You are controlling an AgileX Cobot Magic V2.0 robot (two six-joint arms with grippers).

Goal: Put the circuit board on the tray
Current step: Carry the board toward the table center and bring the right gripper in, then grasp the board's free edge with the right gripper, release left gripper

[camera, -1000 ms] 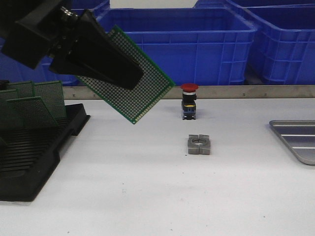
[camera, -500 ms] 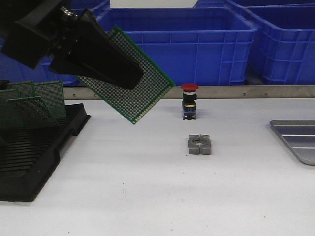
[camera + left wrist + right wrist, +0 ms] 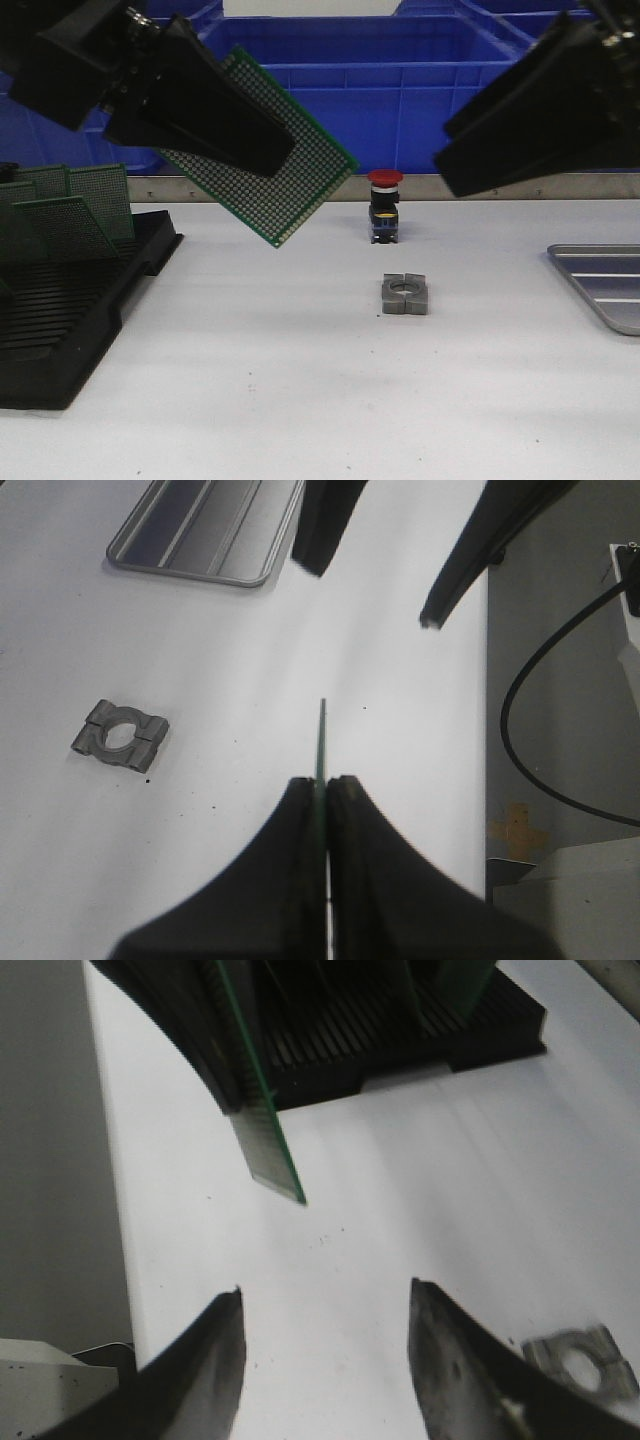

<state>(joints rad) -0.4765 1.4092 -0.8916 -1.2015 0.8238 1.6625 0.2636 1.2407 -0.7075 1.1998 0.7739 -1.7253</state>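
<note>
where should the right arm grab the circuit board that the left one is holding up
Judging by its pose, take the free right corner of the circuit board, which sticks out past the left end effector. The open right end effector should straddle the thin edge, one finger on each flat face.

A circuit board (image 3: 300, 170) hangs tilted above the table (image 3: 300, 400), clamped in the left gripper (image 3: 275, 150) at upper left. A slotted rack (image 3: 70, 310) holding more boards (image 3: 70, 210) sits on the table's left side, a tray (image 3: 605, 280) at its right edge. Between them lie a metal block (image 3: 405, 294) and, behind it, a push-button switch (image 3: 384, 205). Crates (image 3: 400, 70) line the back. The right gripper (image 3: 325, 1360), spread wide, hovers at upper right.
</note>
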